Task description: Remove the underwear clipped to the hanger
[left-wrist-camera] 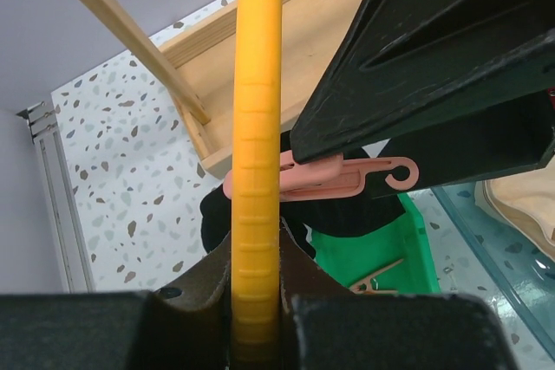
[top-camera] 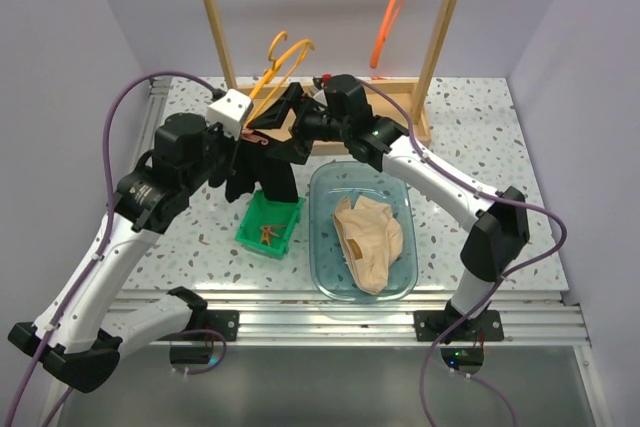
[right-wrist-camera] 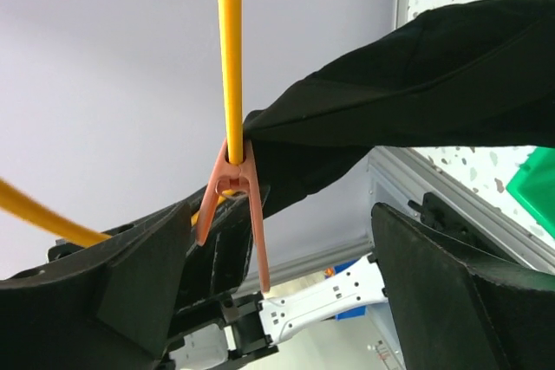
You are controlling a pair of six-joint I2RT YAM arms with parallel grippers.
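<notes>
In the top view, the left gripper [top-camera: 235, 141] and the right gripper [top-camera: 297, 123] meet just above centre frame, at the yellow hanger [top-camera: 281, 55]. We cannot read either one's fingers from up here. The black underwear [top-camera: 267, 180] droops below them, over the back edge of the green bin [top-camera: 250, 232], which holds a few brown clips [top-camera: 266, 234]. Right of the bin, the beige underwear [top-camera: 368, 239] lies crumpled in the clear tub [top-camera: 322, 247]. A wooden rack [top-camera: 425, 47] stands across the top of the frame, with an orange hanger [top-camera: 393, 2] on it.

In the left wrist view, we see the hanger's yellow bar [left-wrist-camera: 257, 127] running straight up mid-frame, pinched between the left gripper's fingers [left-wrist-camera: 299, 301] at the bottom edge. A pink clip [left-wrist-camera: 334, 178] juts rightward from the bar, black cloth bunched behind it. The right gripper's dark finger [left-wrist-camera: 451, 58] fills the upper right. The bin sits lower centre, with the tub and beige cloth at the right edge.

In the right wrist view, the pink clip [right-wrist-camera: 230, 188] bites the bar and a corner of the black underwear [right-wrist-camera: 416, 84], which stretches toward the upper right. The right gripper's fingers [right-wrist-camera: 113, 283] are spread wide at the lower left and lower right, the clip's legs hanging between them, closer to the left one. We cannot tell whether they touch.
</notes>
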